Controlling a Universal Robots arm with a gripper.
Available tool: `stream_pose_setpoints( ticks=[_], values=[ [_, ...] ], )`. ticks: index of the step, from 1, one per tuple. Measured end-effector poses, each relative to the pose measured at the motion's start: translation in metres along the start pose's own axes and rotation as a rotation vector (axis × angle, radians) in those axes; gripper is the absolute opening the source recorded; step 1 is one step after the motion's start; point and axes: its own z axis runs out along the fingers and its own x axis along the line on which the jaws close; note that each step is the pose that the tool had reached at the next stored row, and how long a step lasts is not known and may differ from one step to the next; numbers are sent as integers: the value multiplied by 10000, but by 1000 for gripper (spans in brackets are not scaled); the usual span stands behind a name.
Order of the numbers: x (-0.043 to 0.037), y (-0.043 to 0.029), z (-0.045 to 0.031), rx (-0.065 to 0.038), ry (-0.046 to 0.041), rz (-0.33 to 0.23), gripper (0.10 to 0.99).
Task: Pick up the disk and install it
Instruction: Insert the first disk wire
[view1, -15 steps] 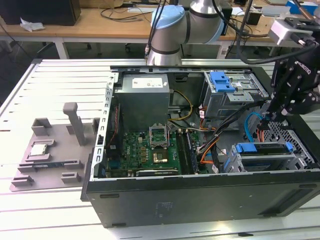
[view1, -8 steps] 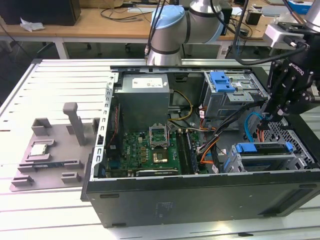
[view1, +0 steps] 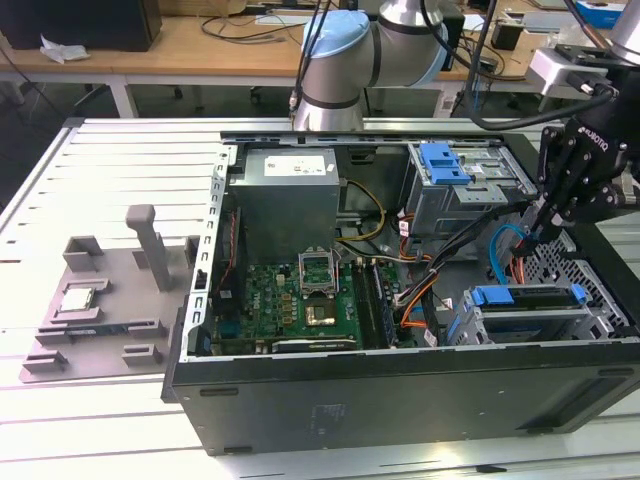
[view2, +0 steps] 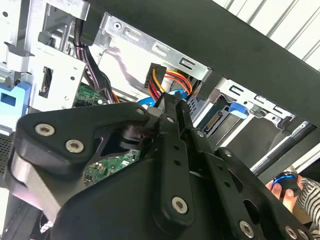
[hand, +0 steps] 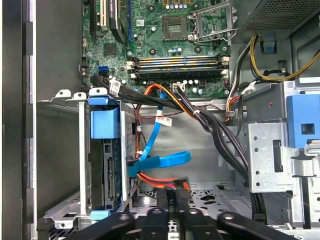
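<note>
Gripper (view1: 548, 222) hangs inside the open computer case (view1: 400, 395) with fingers pressed together, holding nothing. The disk (view1: 525, 297) sits edge-up in the drive cage (view1: 470, 322) nearby, blue frame showing.

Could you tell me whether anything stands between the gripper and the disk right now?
Yes. The disk sits edge-on in its metal cage. The blue ribbon cable, with orange wires beneath it, loops across the gap between the disk and the shut gripper.
</note>
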Motion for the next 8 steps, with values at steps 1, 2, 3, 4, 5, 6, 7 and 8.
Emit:
stream_pose_setpoints(
  ticks=[1, 2, 3, 4, 5, 6, 7, 8],
  values=[
    [0, 0, 0, 0, 1, 0, 165],
    [0, 0, 0, 0, 0, 0, 165],
    [0, 0, 0, 0, 1, 0, 165],
    [0, 0, 0, 0, 1, 0, 165],
    [26, 0, 2, 0, 4, 0, 165],
    [121, 10, 9, 0, 5, 0, 165],
    [193, 19, 15, 1, 13, 2, 165],
    [283, 19, 21, 2, 23, 1, 165]
  ],
)
